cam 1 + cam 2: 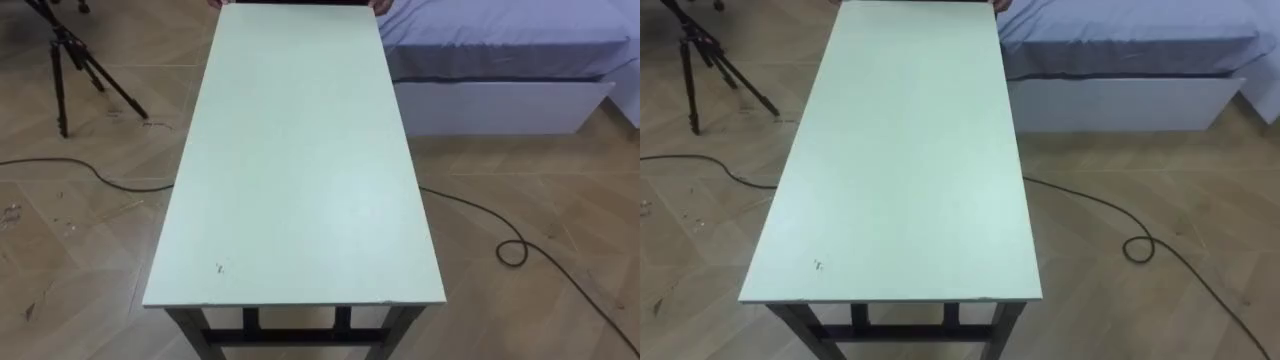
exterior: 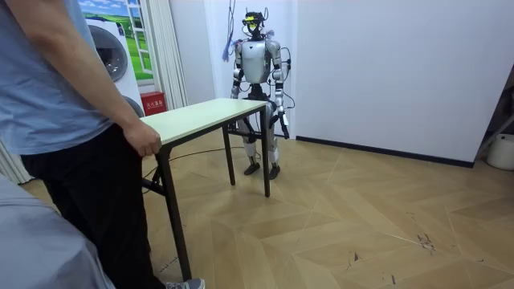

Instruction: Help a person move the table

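Herringbone wood floor point(image 1: 80, 240) runs through a white-walled room, and on it stands the table point(image 1: 300, 150), long, with a pale green top and dark legs, all its legs on the floor in the room view. From the robot's head the top stretches straight away, its near short edge close below the camera. A bed point(image 1: 500, 40) with a blue-grey sheet over a white base lies just beyond the table's far right corner. In the room view a person point(image 2: 56, 96) in a blue shirt and dark trousers stands at the near short end, while the robot stands upright at the far end, facing along the table. A washing machine point(image 2: 108, 52) sits against the wall on the room view's left. A black tripod point(image 1: 70, 60) stands on the floor to the table's left, and a dark cable point(image 1: 510, 250) loops to its right. The person's hand point(image 2: 144, 138) is curled over the table's end edge. The robot's left hand point(image 2: 283, 126) hangs beside its hip and its right hand point(image 2: 238, 96) is near the table's far corner; whether either is open or closed cannot be told.
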Controlling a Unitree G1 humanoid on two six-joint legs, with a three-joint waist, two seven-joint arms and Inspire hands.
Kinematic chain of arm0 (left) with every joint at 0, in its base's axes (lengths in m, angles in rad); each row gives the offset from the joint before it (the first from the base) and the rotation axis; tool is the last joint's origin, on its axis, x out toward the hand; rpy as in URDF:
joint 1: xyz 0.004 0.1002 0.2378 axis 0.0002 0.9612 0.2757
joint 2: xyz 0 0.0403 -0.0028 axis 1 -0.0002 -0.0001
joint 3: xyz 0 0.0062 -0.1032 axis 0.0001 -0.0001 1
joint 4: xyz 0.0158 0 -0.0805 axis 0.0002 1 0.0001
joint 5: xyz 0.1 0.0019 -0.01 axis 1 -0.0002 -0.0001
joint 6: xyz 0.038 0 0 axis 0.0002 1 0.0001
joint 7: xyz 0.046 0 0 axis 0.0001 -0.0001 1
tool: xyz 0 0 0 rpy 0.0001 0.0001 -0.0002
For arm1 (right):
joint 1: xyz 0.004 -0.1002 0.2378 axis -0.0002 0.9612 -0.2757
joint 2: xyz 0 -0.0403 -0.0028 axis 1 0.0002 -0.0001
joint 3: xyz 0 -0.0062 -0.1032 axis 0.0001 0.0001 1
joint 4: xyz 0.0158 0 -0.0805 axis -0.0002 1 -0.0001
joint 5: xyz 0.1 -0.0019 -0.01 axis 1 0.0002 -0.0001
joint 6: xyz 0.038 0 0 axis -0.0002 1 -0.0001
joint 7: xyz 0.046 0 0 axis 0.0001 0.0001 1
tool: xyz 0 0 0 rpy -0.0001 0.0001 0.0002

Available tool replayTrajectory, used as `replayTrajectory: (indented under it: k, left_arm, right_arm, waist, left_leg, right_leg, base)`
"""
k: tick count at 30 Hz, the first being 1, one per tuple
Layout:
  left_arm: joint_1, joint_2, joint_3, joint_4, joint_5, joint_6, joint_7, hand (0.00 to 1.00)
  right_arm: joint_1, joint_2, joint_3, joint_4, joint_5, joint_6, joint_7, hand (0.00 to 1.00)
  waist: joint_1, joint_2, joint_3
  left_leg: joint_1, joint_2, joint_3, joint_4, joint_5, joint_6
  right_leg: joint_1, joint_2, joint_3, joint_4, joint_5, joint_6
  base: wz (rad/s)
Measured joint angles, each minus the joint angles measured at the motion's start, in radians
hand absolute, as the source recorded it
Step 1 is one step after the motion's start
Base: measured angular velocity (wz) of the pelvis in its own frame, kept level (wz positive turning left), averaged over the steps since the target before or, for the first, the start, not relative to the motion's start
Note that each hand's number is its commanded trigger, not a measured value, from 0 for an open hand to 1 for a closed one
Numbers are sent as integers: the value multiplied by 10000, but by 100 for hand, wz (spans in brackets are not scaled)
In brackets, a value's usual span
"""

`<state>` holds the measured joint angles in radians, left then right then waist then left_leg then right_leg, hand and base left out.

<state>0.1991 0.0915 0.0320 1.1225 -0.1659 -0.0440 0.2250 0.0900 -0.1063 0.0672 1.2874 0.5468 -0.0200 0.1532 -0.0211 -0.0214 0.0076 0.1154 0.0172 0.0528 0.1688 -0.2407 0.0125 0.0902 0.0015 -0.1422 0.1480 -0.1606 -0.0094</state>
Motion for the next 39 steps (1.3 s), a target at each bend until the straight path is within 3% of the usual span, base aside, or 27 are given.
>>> replayTrajectory:
  k: [13,16,23,28,33,35,39]
  left_arm:
    - [49,21,15,-106,-25,-68,114,0]
    - [-35,27,33,-136,-152,-93,-113,0]
    - [-48,53,45,25,-1821,-65,-1369,0]
    - [120,93,25,-68,-3184,30,-2002,0]
    - [197,127,-406,-1054,-5005,289,-2591,0]
    - [225,142,-521,-1396,-5130,291,-2777,0]
    - [708,236,-1254,-3015,-6436,296,-3062,0]
  right_arm:
    - [-21,-4,624,-16,444,-5,33,0]
    - [-14,-14,464,-8,697,-4,227,0]
    - [-51,-193,127,-11,2137,25,1297,0]
    - [33,-223,-92,-192,2280,272,1728,0]
    - [771,-443,297,-2445,3140,431,1908,0]
    - [966,-425,301,-3220,3186,429,2032,0]
    - [1497,-451,709,-4756,4151,431,2271,0]
  waist:
    - [162,-36,-15]
    - [204,-19,-12]
    - [318,128,-4]
    - [309,222,23]
    - [564,321,21]
    - [551,368,11]
    - [545,363,-15]
  left_leg:
    - [-276,4,-116,213,-1,-2]
    - [-436,-8,-324,327,-2,-4]
    - [-488,-4,-355,331,-1,-5]
    - [-540,-4,-343,357,-3,-6]
    - [-865,-13,-291,532,-3,-6]
    - [-864,-13,-311,538,-3,-6]
    - [-862,-16,-313,536,-2,-7]
  right_leg:
    - [20,-11,-320,-141,-11,-16]
    - [-15,-18,-432,-123,-10,-19]
    - [-36,-32,-514,-108,7,-46]
    - [-90,-30,-537,-73,8,-48]
    - [-414,-58,-534,62,13,-55]
    - [-406,-58,-568,62,12,-55]
    - [-392,-65,-590,63,11,-53]
  base:
    - [7]
    - [18]
    - [3]
    - [0]
    - [-2]
    - [2]
    - [1]
